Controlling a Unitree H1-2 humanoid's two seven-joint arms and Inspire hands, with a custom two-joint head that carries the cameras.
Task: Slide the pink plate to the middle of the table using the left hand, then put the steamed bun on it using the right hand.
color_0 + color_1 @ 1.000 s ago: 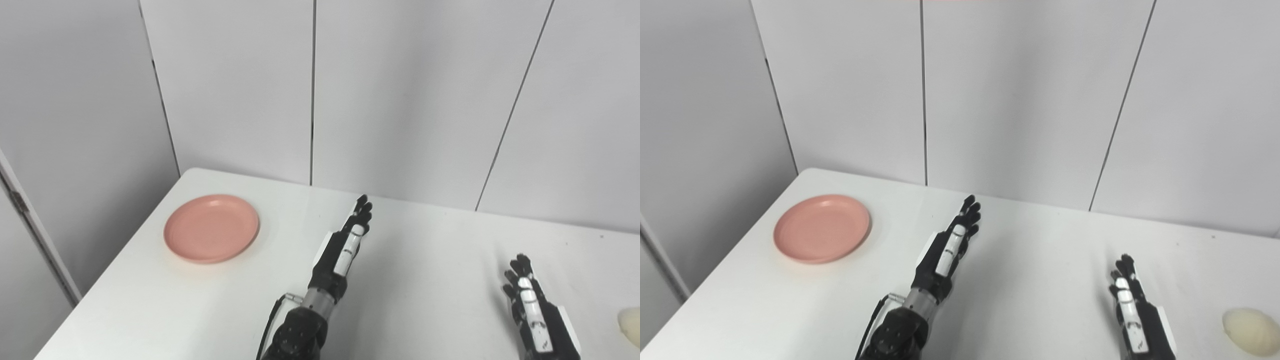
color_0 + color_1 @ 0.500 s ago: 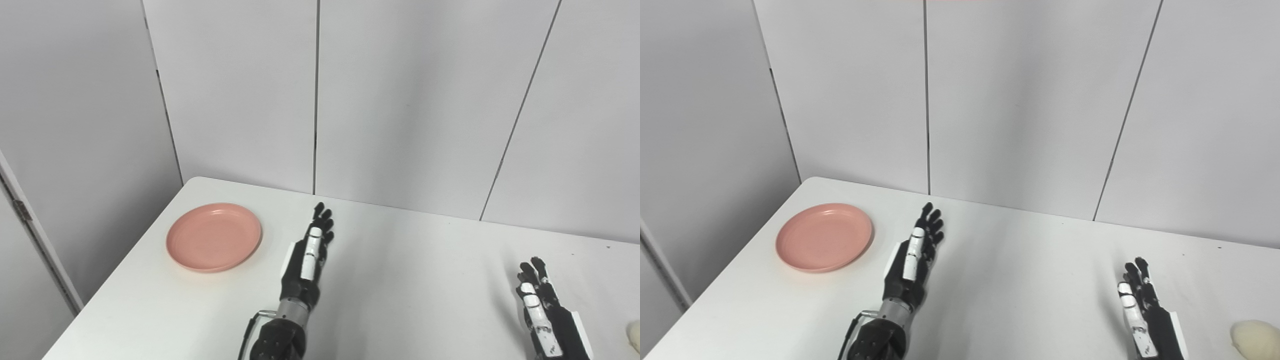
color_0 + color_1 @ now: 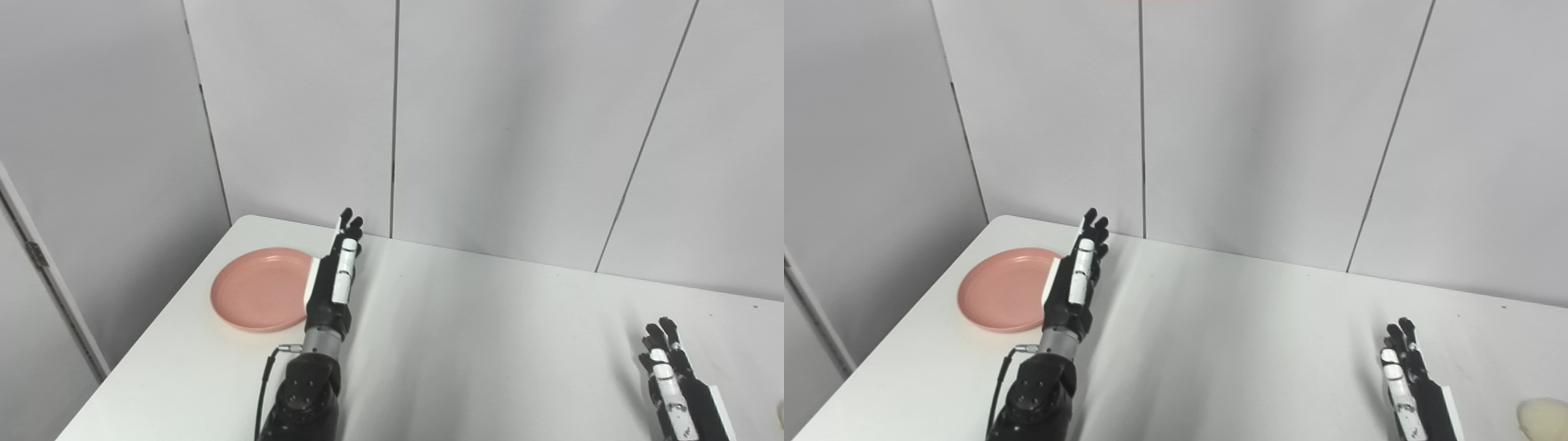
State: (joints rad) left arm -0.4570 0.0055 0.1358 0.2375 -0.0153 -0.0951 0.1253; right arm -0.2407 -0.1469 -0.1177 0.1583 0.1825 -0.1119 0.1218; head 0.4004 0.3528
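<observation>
Nothing is done yet: the pink plate lies at the table's 9 o'clock side, with the left robot hand, fingers apart and empty, at its 3 o'clock rim. The steamed bun is untouched beside the empty, spread right robot hand.

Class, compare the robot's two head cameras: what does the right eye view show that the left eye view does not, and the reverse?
Only the right eye view shows a good part of the steamed bun, at its bottom right corner; the left eye view catches just a sliver at its edge. Only the left eye view shows a small hinge on the left wall. Both show the pink plate, the open left hand beside it, and the open right hand on the white table.
</observation>
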